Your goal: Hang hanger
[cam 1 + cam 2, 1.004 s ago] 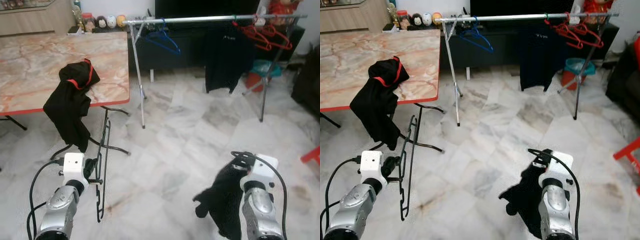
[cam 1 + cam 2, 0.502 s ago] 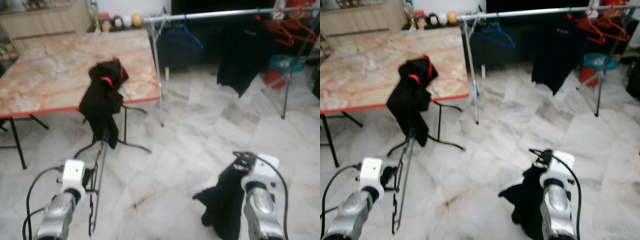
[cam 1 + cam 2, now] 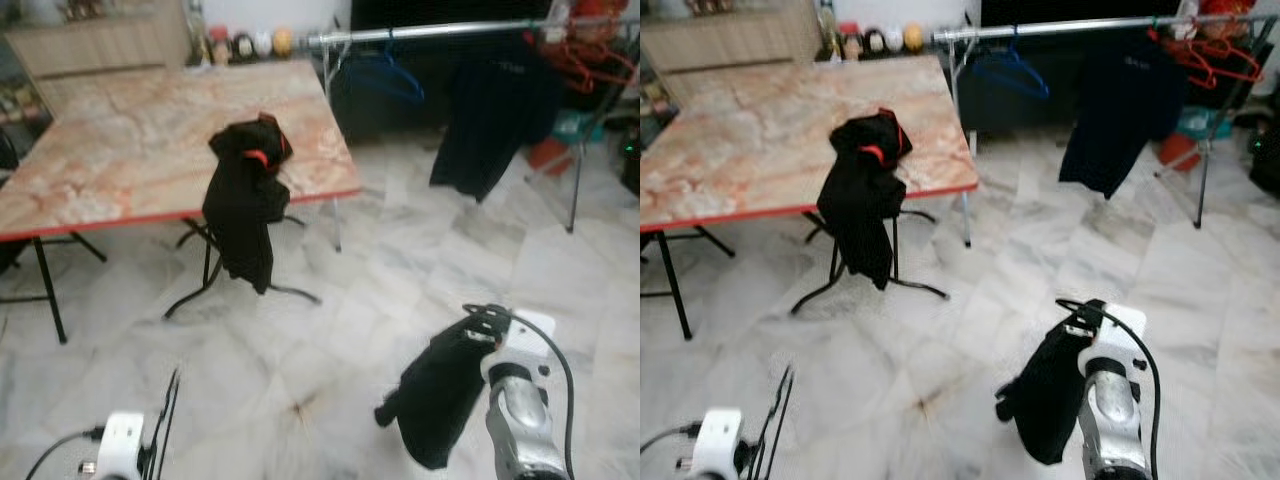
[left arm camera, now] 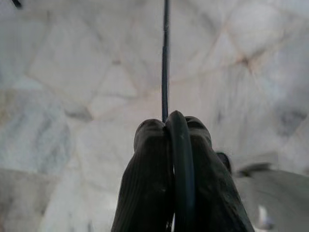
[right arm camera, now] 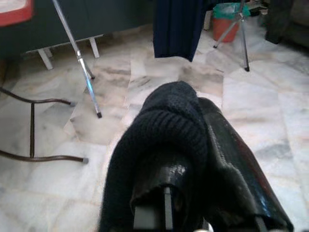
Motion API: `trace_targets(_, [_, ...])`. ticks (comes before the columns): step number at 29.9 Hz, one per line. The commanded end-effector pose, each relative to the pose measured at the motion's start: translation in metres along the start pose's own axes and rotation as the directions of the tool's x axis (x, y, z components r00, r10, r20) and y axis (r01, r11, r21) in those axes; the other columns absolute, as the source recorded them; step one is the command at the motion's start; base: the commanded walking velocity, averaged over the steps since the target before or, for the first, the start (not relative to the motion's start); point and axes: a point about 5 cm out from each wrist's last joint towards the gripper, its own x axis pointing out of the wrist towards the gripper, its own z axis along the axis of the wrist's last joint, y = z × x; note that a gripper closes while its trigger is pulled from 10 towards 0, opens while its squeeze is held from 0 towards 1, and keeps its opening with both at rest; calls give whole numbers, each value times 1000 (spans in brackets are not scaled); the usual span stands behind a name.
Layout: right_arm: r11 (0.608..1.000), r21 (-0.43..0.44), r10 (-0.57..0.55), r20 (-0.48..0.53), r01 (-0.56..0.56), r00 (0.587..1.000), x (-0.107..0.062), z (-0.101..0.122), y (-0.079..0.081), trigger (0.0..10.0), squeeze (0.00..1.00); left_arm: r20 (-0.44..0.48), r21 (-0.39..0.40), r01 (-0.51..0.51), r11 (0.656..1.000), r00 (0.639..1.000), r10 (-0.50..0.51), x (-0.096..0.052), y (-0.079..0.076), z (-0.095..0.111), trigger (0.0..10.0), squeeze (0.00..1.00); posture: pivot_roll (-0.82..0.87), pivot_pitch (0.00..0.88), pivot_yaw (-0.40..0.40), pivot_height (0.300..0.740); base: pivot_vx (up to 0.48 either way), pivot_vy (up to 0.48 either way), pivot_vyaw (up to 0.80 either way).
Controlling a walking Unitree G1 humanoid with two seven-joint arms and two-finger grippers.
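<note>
Left gripper (image 4: 175, 145) pinches the black hanger (image 4: 165, 58), mostly cut off; right gripper (image 5: 203, 159) clamps a dark garment (image 3: 1040, 395) that hides one fingertip.

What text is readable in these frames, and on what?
None readable.
Black shirt hanging on the clothes rail: a small pale chest mark, too blurred to read.
Jars and round figures behind the marble-top table: any labels too small to read.
</note>
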Motion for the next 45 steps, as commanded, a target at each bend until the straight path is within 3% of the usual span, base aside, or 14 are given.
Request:
trace_targets(1, [999,10,30,47,-31,998,4,10,10,10000,0,-36,-10,-35,999,999,35,-5,10,-11,10000,0,-56,0,25,740,0,311,0])
trace_targets(7, [999,12,33,50,-33,998,5,10,11,10000,0,-76,-23,-67,997,995,65,-12,31,-21,10000,0,-58,0,31,740,0,309,225])
trace_targets(9, [999,18,39,54,-40,998,5,11,13,10000,0,-112,-33,-95,995,990,90,-20,48,-28,10000,0,-58,0,33,740,0,311,403])
trace_targets(18, [999,20,42,53,-43,998,5,11,14,10000,0,-178,-58,-160,985,973,148,-32,70,-41,10000,0,-57,0,36,740,0,311,90])
trace_targets(22, [999,29,36,53,-37,998,5,11,13,10000,0,-192,-58,-160,985,970,146,-31,67,-42,10000,0,-55,0,37,740,0,311,0])
trace_targets(30, [999,30,37,55,-39,998,6,11,15,10000,0,-187,-65,-133,989,975,119,-14,40,-30,10000,0,-54,0,40,740,0,311,0])
trace_targets(40, [998,28,47,54,-48,997,6,10,18,10000,0,-157,-60,-124,990,981,113,-12,40,-22,10000,0,-51,0,43,740,0,311,0])
trace_targets(45, [998,31,56,57,-58,997,6,11,20,10000,0,-148,-61,-131,989,982,121,-11,42,-20,10000,0,-52,0,42,740,0,175,660])
